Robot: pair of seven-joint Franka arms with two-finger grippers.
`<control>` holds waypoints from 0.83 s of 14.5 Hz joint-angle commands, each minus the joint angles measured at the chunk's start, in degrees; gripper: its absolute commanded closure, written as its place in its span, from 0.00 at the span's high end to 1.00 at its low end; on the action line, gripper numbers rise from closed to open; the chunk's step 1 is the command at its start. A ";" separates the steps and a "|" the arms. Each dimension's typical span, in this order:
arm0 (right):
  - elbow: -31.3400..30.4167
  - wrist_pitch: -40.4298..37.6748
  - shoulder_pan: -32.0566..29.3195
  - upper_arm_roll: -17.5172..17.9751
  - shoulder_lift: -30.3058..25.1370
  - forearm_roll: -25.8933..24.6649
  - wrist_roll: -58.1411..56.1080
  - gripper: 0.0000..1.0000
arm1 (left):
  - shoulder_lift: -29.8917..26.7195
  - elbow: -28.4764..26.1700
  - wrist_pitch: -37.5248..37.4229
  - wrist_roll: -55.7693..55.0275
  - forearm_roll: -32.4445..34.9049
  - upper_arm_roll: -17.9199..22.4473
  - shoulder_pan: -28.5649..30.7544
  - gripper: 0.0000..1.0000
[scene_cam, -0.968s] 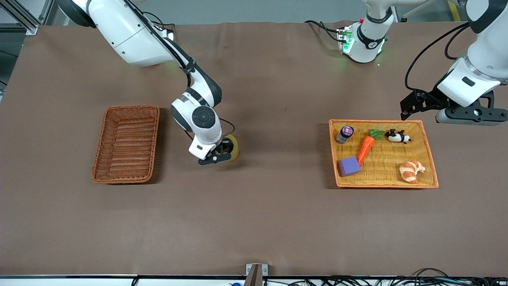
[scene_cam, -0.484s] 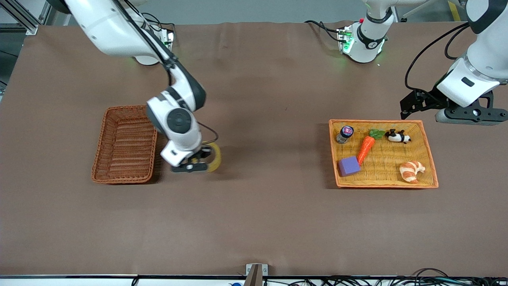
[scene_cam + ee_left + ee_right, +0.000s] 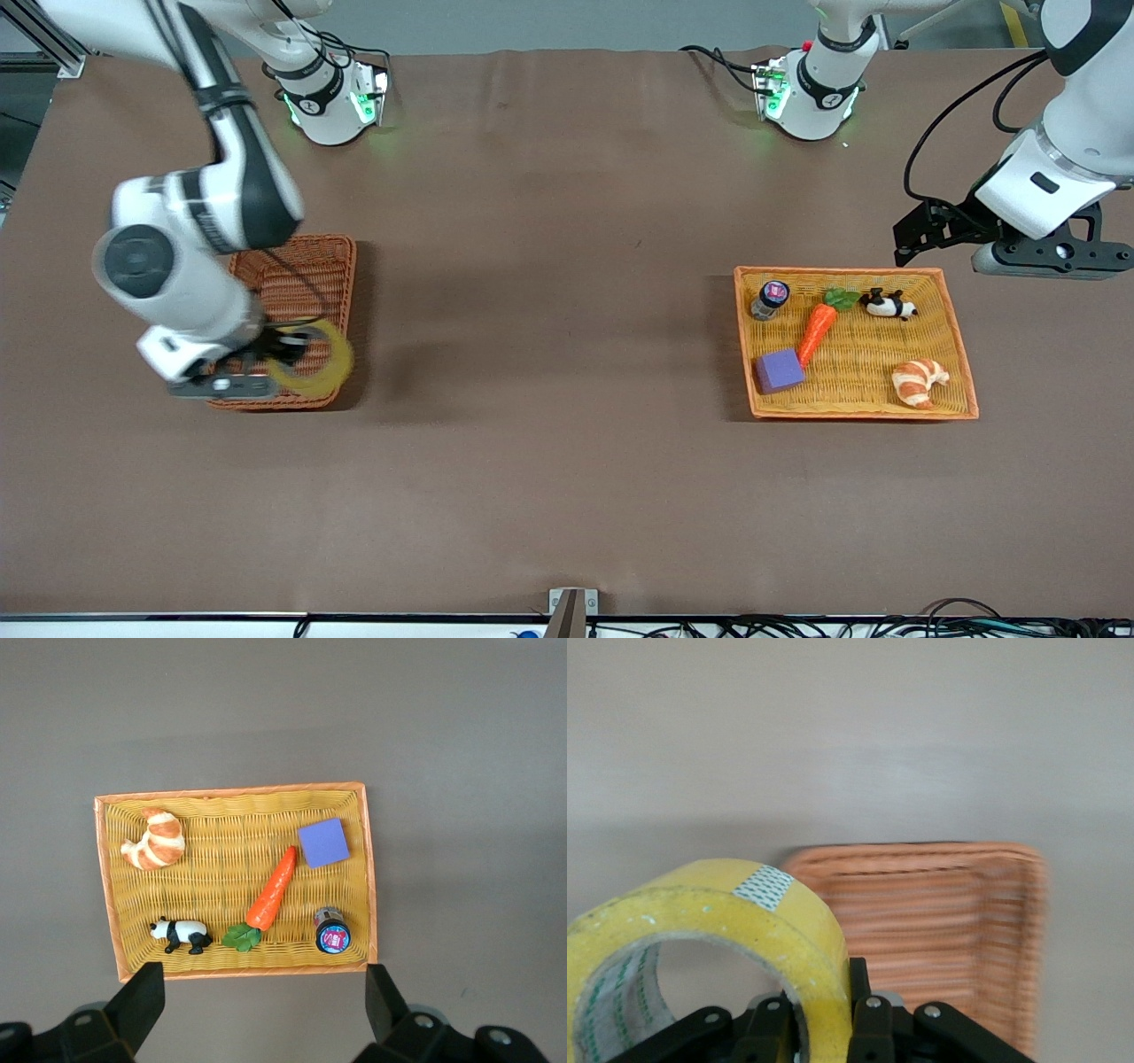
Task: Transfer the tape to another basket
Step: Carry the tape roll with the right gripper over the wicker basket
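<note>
My right gripper (image 3: 282,353) is shut on the yellowish tape roll (image 3: 321,361) and holds it in the air over the corner of the reddish-brown woven basket (image 3: 297,257) that is nearest the front camera. In the right wrist view the tape (image 3: 726,930) is clamped by its wall between the fingers (image 3: 868,1019), with the basket (image 3: 939,930) below. My left gripper (image 3: 939,232) is open and empty, waiting above the table just past the edge of the orange-yellow tray (image 3: 948,292) nearest the robots.
The orange-yellow tray (image 3: 363,859) holds a carrot (image 3: 817,330), a purple block (image 3: 780,370), a croissant (image 3: 919,381), a panda toy (image 3: 889,305) and a small jar (image 3: 769,299). Brown cloth covers the table.
My right arm has carried the tape from the middle of the table toward its own end, now over the reddish-brown basket. The left arm has not moved.
</note>
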 commanded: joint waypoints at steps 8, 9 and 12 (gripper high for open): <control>-27.78 24.08 0.34 -11.48 -4.88 1.05 -8.95 0.01 | 0.71 0.37 -0.51 -0.47 1.16 -0.26 0.34 1.00; -28.57 24.69 0.34 -11.48 -4.88 1.14 -8.95 0.02 | 0.62 0.37 -0.51 -0.47 1.16 -0.26 0.34 1.00; -30.85 27.06 0.43 -11.30 -4.71 1.14 -9.03 0.04 | 0.62 0.37 -0.51 -0.47 1.16 -0.26 0.34 1.00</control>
